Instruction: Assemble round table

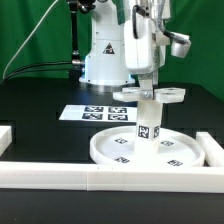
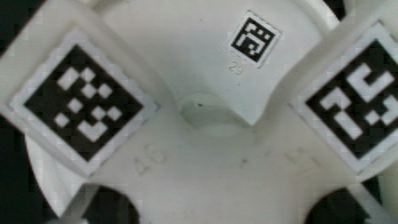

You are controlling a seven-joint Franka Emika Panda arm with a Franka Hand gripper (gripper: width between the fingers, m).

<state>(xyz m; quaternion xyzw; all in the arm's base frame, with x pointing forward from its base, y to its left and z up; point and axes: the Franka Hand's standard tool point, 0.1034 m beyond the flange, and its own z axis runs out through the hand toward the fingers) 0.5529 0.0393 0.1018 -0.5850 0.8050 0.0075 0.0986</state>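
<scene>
The large rimmed round disc [image 1: 120, 150] lies flat on the black table. The short thick cylinder leg [image 1: 148, 128] stands upright on the disc's middle. The cross-shaped foot piece [image 1: 168, 95] sits on top of the leg. My gripper [image 1: 148, 88] comes straight down onto the foot and is shut on it. In the wrist view the foot [image 2: 205, 110] fills the frame with its tags, and its central hub lies between my two fingertips [image 2: 116, 198]. My gripper [image 2: 222, 200] grips the central hub of the cross.
The marker board [image 1: 95, 112] lies behind the disc, in front of the robot base. Long white bars edge the work area at the front [image 1: 100, 178], the exterior view's left [image 1: 5, 135] and right [image 1: 212, 150].
</scene>
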